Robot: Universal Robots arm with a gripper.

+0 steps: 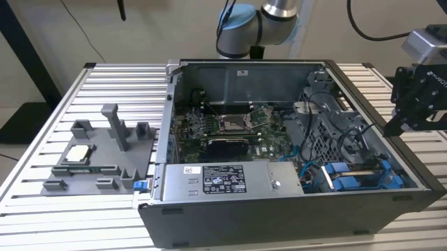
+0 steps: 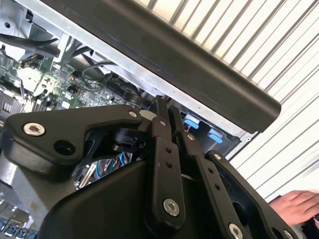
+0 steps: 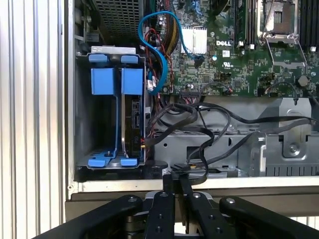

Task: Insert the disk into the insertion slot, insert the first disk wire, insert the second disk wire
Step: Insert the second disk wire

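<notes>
Exterior view: open PC case (image 1: 279, 214) on slatted surface (image 1: 70, 83), holding mainboard (image 1: 234, 125) and PSU (image 1: 223, 179). Drive cage (image 1: 363, 189) at case's 4 o'clock held two blue-framed units (image 1: 341, 175) side by side. Gripper (image 1: 403, 119) hung at case's 3 o'clock, over its wall.

Second wrist view: jaws together, a black cable's end held btwn them. A hand (image 2: 299, 205) was cut off by frame edge.

First wrist view: both units sat in cage bays, edge-on. Couldn't tell which was the disk. Black cables (image 3: 214, 124) ran beside cage, ends partly hidden.
</notes>
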